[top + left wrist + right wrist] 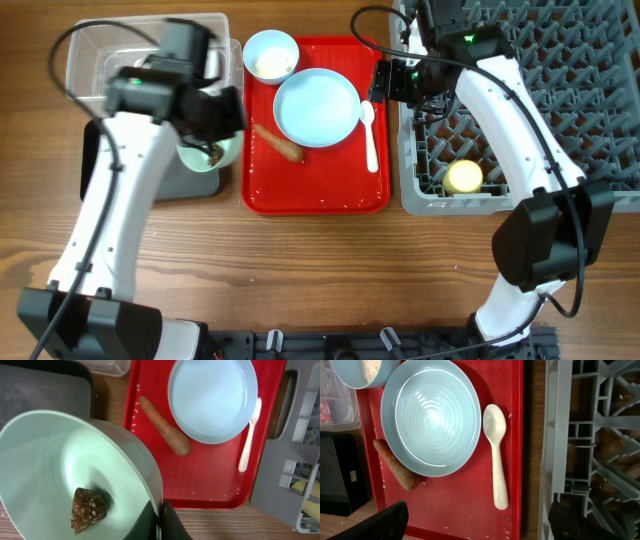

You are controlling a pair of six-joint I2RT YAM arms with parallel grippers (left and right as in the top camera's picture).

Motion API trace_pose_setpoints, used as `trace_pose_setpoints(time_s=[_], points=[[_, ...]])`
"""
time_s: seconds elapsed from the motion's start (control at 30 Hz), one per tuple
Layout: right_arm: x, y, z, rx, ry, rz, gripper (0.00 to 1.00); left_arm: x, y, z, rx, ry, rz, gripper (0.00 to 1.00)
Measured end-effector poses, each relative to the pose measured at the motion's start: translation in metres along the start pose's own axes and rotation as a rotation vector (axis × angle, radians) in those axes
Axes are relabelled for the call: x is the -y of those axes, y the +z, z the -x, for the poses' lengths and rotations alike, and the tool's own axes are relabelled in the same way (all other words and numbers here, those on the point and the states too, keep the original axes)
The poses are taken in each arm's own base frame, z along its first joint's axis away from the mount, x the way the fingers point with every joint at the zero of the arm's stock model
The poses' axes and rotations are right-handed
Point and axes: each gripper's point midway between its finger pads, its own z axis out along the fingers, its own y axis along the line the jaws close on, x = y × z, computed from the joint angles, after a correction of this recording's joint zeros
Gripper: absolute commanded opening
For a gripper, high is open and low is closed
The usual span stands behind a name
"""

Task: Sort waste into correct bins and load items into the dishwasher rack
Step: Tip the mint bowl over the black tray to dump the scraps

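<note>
Clamped tight on the rim of a pale bowl point(65, 460), my left gripper point(159, 516) carries it at the left of the table, while my right gripper point(382, 82) hangs spread wide and empty between the rack point(560, 60) and the red tray point(315, 195). The rack holds a yellow cup point(463, 177) near its front edge. The tub point(90, 50) and the black tray point(188, 186) lie under my left arm, and the bowl hovers over the black tray. On the red tray sit the plate point(316, 108), a second bowl point(270, 55), the spoon point(371, 140) just beside the plate, and the orange stick point(278, 143) against the plate's edge. A brown lump point(89, 509) lies in my bowl, so I judge this is the dumping step: next comes a steady tilt over the black tray until the lump slides out.
</note>
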Motion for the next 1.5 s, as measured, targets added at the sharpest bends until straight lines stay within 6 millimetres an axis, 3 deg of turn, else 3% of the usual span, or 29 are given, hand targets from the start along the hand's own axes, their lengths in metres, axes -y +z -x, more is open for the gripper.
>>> trace_pose_setpoints(time_s=[0.23, 0.57, 0.87, 1.13, 1.3, 1.5], points=[[0.000, 0.000, -0.001, -0.003, 0.001, -0.001, 0.92, -0.037, -0.013, 0.016, -0.010, -0.083, -0.130, 0.04], [0.000, 0.000, -0.001, -0.004, 0.000, -0.002, 0.93, -0.056, -0.026, 0.032, 0.007, -0.103, -0.372, 0.04], [0.001, 0.000, -0.001, -0.005, -0.013, -0.002, 0.93, -0.098, 0.003, 0.052, -0.031, -0.227, -0.633, 0.04], [0.001, 0.000, -0.002, -0.006, -0.036, -0.002, 0.93, -0.120, 0.034, 0.061, -0.068, -0.352, -0.850, 0.04], [0.001, 0.000, -0.002, -0.006, -0.037, -0.002, 0.93, -0.123, 0.051, 0.062, -0.111, -0.456, -0.981, 0.04], [0.001, 0.000, -0.003, -0.010, -0.045, -0.003, 0.93, -0.116, 0.041, 0.059, -0.160, -0.550, -1.055, 0.04]])
